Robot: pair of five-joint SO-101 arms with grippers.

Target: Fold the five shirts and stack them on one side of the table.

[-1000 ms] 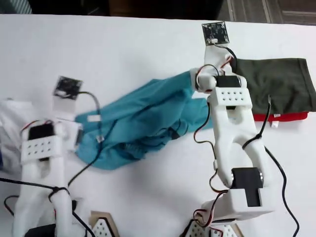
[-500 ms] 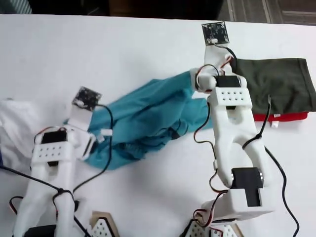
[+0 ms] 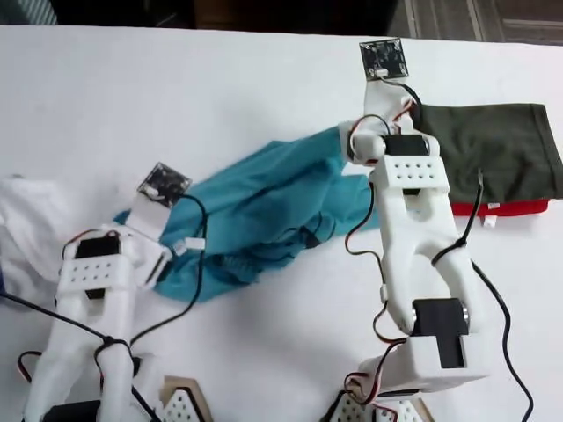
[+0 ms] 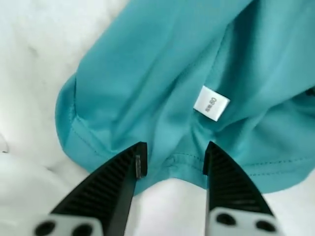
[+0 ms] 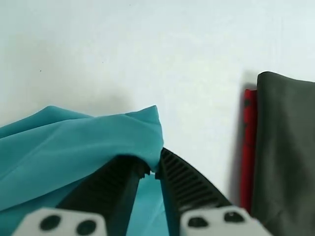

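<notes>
A crumpled teal shirt (image 3: 255, 215) lies mid-table. My left gripper (image 4: 172, 158) stands open just above the shirt's hemmed edge (image 4: 123, 123), near its white label (image 4: 211, 103); nothing is between its fingers. In the high view the left arm (image 3: 92, 272) stands at the shirt's left end. My right gripper (image 5: 153, 169) is shut on a corner of the teal shirt (image 5: 98, 142) at its far right end, below the right arm's wrist (image 3: 374, 141). A folded dark green shirt (image 3: 501, 149) lies on a folded red shirt (image 3: 501, 208) at the right edge.
A white garment (image 3: 26, 224) lies heaped at the table's left edge beside the left arm. The far edge of the white table (image 3: 176, 79) is bare. The stacked shirts (image 5: 280, 147) sit close to my right gripper.
The left arm has shifted slightly right over the teal shirt's left end. The right arm has kept still, holding its corner.
</notes>
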